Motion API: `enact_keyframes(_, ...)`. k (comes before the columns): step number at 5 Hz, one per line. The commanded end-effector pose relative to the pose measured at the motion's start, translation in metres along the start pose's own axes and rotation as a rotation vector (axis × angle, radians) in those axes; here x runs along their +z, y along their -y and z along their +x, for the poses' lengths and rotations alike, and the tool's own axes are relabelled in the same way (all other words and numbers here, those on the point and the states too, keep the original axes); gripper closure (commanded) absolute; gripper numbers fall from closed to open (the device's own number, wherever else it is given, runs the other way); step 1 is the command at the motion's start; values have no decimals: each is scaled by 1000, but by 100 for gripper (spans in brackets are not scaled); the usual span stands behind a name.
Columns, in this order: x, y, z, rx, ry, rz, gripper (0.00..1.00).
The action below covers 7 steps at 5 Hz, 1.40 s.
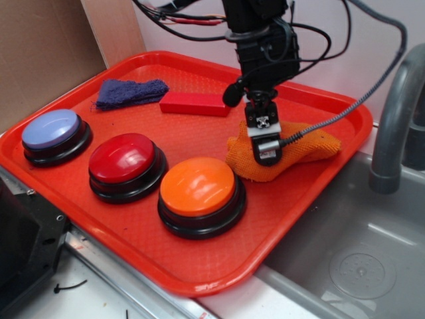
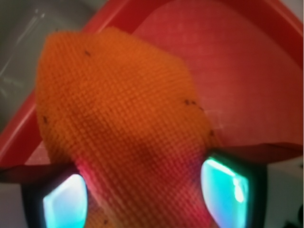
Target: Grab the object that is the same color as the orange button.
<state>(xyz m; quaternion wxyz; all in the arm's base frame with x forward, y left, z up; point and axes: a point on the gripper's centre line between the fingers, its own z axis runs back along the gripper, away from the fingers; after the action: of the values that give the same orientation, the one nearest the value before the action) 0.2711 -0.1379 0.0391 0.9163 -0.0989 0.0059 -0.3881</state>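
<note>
While the gripper (image 1: 263, 147) is pressing down, its jaws are sitting fully open around the orange cloth (image 1: 307, 147).

It is going there because the cloth matches the orange button (image 1: 198, 187) (same color). The red tray (image 1: 300, 211) is holding the cloth near its right edge, plus the buttons.

Red tray (image 1: 319, 193) carries three dome buttons in a row: pale blue button (image 1: 52, 129), red button (image 1: 123, 157), orange button (image 1: 198, 187). Gripper (image 1: 265, 147) points down onto orange knitted cloth (image 1: 309, 146). Blue cloth (image 1: 129, 92) and red block (image 1: 194, 103) lie behind.
</note>
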Motion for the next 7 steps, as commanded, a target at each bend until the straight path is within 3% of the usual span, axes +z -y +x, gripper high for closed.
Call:
enact_keyframes(1,-5,7,16,-64,-93,17,6)
enact_keyframes(2,-17,13,22,-99,-141,34,100)
enact_keyframes(3,-13,10,20,-56,-137,59,100)
enact_keyframes(4,19,4,8,54,-63,99,100)
enact_keyframes(5,55,-4,-3,169,-67,90,100)
enact_keyframes(6,106,-19,-25,422,-66,69,100)
enact_keyframes(7,153,-28,-56,644,-3,73,100)
